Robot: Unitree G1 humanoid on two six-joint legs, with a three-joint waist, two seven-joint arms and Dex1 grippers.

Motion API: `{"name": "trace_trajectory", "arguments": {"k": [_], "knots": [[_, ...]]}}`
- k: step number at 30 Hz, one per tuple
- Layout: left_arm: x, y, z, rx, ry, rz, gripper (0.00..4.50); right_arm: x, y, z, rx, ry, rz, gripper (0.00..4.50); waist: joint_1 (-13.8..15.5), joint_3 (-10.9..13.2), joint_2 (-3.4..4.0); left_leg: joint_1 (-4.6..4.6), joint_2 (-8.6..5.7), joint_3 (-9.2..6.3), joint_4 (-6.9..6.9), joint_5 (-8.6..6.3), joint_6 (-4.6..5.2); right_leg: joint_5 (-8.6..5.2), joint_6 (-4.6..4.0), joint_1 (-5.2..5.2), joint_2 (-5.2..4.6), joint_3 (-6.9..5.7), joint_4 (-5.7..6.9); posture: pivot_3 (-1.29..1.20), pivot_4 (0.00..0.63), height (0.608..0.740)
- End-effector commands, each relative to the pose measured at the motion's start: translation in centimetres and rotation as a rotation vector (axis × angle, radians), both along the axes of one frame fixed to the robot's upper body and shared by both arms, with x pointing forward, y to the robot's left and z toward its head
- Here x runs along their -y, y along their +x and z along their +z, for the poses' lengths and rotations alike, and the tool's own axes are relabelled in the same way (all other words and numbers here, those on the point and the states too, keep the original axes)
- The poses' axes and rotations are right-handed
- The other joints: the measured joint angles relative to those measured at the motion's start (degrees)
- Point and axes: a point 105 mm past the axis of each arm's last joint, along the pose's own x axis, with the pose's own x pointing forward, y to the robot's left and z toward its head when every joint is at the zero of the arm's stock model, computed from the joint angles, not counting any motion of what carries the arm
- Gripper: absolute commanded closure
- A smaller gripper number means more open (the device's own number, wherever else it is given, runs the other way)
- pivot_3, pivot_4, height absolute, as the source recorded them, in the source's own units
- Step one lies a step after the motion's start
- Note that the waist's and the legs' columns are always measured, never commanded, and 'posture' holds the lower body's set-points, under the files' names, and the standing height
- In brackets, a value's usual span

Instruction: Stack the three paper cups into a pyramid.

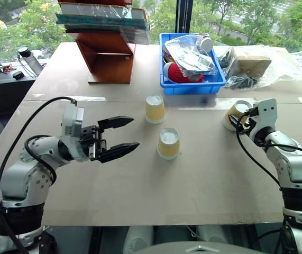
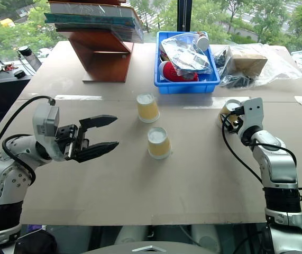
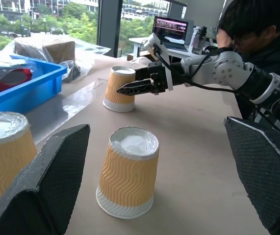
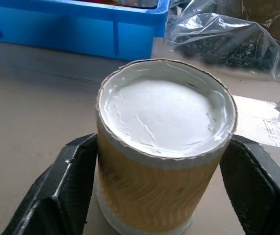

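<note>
Head views: left claw [image 1: 123, 135] is hovering over the left side of the worktop [image 1: 140, 190], pointing toward the middle, fingers spread wide, gripping nothing and touching nothing. Two paper cups are sitting upside down mid-worktop, apart from each other: the far cup [image 1: 155, 109] near the blue bin [image 1: 190, 85], the near cup [image 1: 168, 143] a bit closer to the robot. Right claw [image 1: 239, 117] is sitting at the third cup [image 1: 234, 114] on the right side of the worktop, well apart from the other two; the grip itself is hiding behind the wrist here. A wooden rack [image 1: 107, 55] is standing at the back left, plastic bags [image 1: 248, 66] at the back right. Left wrist view: own fingers [image 3: 51, 181] are standing wide apart with the near cup [image 3: 128, 178] between them but clear of both pads; the far cup [image 3: 5, 154] is showing beside one finger; beyond, the right claw [image 3: 136, 87] is lying against the side of the third cup [image 3: 119, 89], and a person [image 3: 257, 34] is sitting behind it. Right wrist view: both fingers [image 4: 61, 188] are bracketing the third cup [image 4: 164, 147], one on each side, pads touching its wall, cup upside down, base up, on the worktop; claw is about half open, closed onto the cup.
</note>
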Motion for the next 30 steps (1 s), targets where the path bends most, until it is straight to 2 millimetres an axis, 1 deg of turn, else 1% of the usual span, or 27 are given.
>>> {"name": "trace_trajectory", "arguments": {"k": [1,5,6,8,9,10,15,19,22,26,30], "knots": [[0.6,-0.4,0.9,0.028,-0.006,-0.014,0.0,0.1,0.1,1.8,0.075,-0.002,0.019,2.28,-0.02,0.0,0.0,0.0,0.0,0.0,0.0,0.0,0.0,0.0,0.0,0.0,0.0,0.0,0.0,0.0,0.15,0.74],[0.5,-0.3,0.8,0.022,-0.007,-0.002,0.0,-1.1,-0.6,2.6,0.112,-0.013,0.102,2.3,-0.01,0.0,0.01,0.01,-0.01,0.01,0.0,0.0,0.0,0.0,0.0,0.0,0.01,0.0,0.02,0.0,0.15,0.74],[0.4,-0.3,0.7,0.02,-0.008,0.003,0.0,-2.1,-1.3,3.2,0.126,0.005,0.17,2.3,0.0,0.0,0.01,0.01,-0.01,0.01,0.0,0.0,0.0,0.0,0.0,0.0,0.01,0.0,0.02,0.0,0.15,0.74],[0.0,-0.3,0.6,0.013,-0.007,0.014,0.0,-4.9,-3.5,3.9,0.124,-0.003,0.367,2.3,0.03,0.01,0.03,-0.01,0.01,0.0,0.0,0.0,0.0,0.0,0.0,-0.01,0.0,0.0,0.01,0.0,0.15,0.74],[-0.1,-0.4,0.5,0.009,-0.007,0.02,0.0,-6.2,-4.7,3.9,0.108,-0.009,0.459,2.3,0.03,0.01,0.02,0.0,0.04,-0.02,0.0,0.0,0.0,0.0,0.0,0.0,0.0,-0.01,0.0,0.0,0.15,0.74],[-0.3,-0.4,0.5,0.006,-0.007,0.023,0.0,-7.0,-5.6,3.8,0.093,-0.01,0.51,2.3,0.03,0.01,0.03,0.0,0.06,-0.02,0.0,0.0,0.0,0.0,0.0,0.0,0.0,-0.01,-0.01,0.0,0.15,0.74],[-0.6,-0.4,0.4,-0.002,-0.002,0.03,0.0,-9.8,-8.6,1.9,0.025,-0.06,0.63,2.3,0.05,-0.01,0.0,0.02,0.18,-0.06,0.0,0.0,0.0,-0.01,0.0,0.04,0.02,-0.07,-0.01,0.0,0.15,0.74],[-0.6,-0.3,0.5,-0.007,0.006,0.031,0.0,-10.9,-10.0,1.1,-0.004,-0.066,0.7,2.3,0.13,0.0,0.0,0.02,0.13,-0.06,0.05,0.0,0.0,-0.01,0.0,0.07,0.0,-0.06,0.0,0.0,0.15,0.74],[-0.7,-0.1,0.5,-0.01,0.012,0.031,0.0,-11.3,-10.4,0.2,-0.03,-0.096,0.733,2.3,0.12,-0.01,0.0,0.04,0.08,-0.07,0.08,0.0,0.0,-0.01,0.0,0.1,0.0,-0.06,0.0,0.0,0.15,0.74],[-0.7,0.1,0.6,-0.01,0.017,0.03,0.0,-11.4,-10.0,-0.8,-0.049,-0.128,0.735,2.3,0.12,-0.01,0.0,0.05,-0.01,-0.11,0.07,0.0,0.0,-0.01,0.0,0.1,0.02,-0.1,0.02,0.0,0.15,0.74],[-0.4,0.1,0.7,-0.01,0.022,0.028,0.0,-11.5,-9.7,-1.0,-0.04,-0.139,0.732,2.3,0.09,-0.01,-0.01,0.06,-0.03,-0.09,0.08,0.0,0.0,-0.01,0.0,0.11,0.01,-0.08,0.02,0.0,0.15,0.74]]}}
